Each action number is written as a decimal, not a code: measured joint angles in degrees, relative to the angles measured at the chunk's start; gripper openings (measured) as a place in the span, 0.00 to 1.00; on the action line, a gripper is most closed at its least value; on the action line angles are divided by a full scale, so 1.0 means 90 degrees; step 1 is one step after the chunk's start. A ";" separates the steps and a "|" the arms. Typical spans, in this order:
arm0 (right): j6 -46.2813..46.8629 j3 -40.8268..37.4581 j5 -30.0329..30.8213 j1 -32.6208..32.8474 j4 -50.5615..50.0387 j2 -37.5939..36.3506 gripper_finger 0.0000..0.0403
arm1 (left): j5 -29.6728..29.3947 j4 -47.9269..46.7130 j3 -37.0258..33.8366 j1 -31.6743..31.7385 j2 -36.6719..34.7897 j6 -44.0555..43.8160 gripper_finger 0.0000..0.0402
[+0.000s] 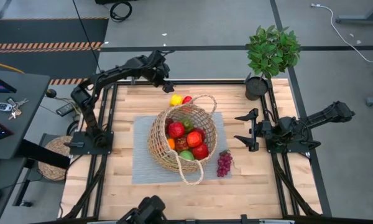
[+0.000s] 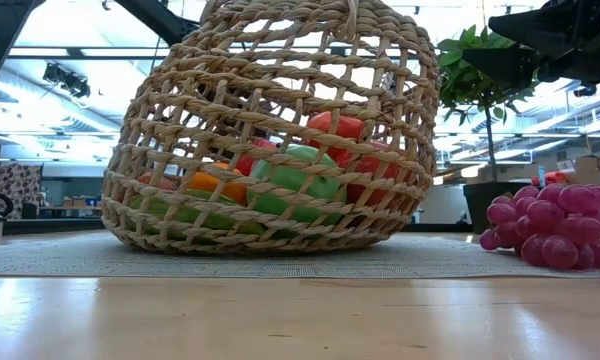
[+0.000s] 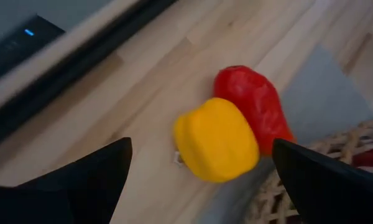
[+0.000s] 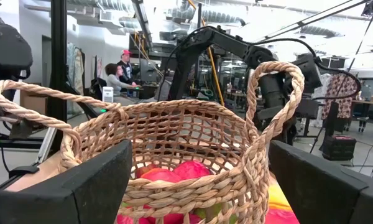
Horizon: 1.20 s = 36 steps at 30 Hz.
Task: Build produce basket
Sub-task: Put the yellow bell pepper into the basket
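The tan wicker basket (image 1: 184, 138) stands on a grey mat (image 1: 143, 168) at mid-table and holds red, green and orange produce (image 1: 189, 140). A yellow piece (image 3: 216, 139) and a red piece (image 3: 253, 104) lie on the wood just beyond the basket's far rim, touching each other; they also show in the high view (image 1: 176, 99). Purple grapes (image 1: 224, 163) lie at the mat's right edge. My left gripper (image 1: 166, 82) is open above the far edge, its fingers standing apart over the yellow piece. My right gripper (image 1: 247, 129) is open right of the basket, empty.
A potted green plant (image 1: 270, 55) stands at the far right corner. A flat round woven mat (image 1: 53, 158) lies left of the table. Bare wood shows along the near edge (image 1: 174, 199). People show in the room behind in the right wrist view (image 4: 119, 74).
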 joint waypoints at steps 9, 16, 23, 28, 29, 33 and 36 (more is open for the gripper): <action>-0.0001 0.0000 0.0000 -0.0002 0.0002 -0.0002 0.94 | 0.0492 0.0015 0.0009 -0.0168 0.0525 -0.0561 0.98; 0.0001 0.0000 0.0000 -0.0002 0.0002 0.0000 0.94 | 0.0460 0.0328 0.0007 -0.0394 0.0648 -0.0065 0.98; 0.0001 0.0000 0.0000 -0.0002 0.0000 0.0000 0.94 | 0.0397 0.0571 -0.0006 -0.0437 0.0753 0.0268 0.98; 0.0001 0.0000 0.0005 -0.0001 0.0003 -0.0002 0.94 | 0.0439 0.0653 0.0002 -0.0475 0.1028 0.0374 0.98; 0.0001 0.0000 0.0001 0.0000 0.0000 0.0000 0.94 | 0.0420 0.0598 0.0002 -0.0486 0.1100 0.0389 0.98; 0.0000 0.0001 0.0000 -0.0001 0.0000 0.0000 0.94 | 0.0462 0.0499 0.0000 -0.0506 0.1330 0.0389 0.98; 0.0000 0.0000 0.0000 -0.0001 0.0000 0.0000 0.94 | 0.0551 0.0508 0.0021 -0.0570 0.1435 0.0391 0.98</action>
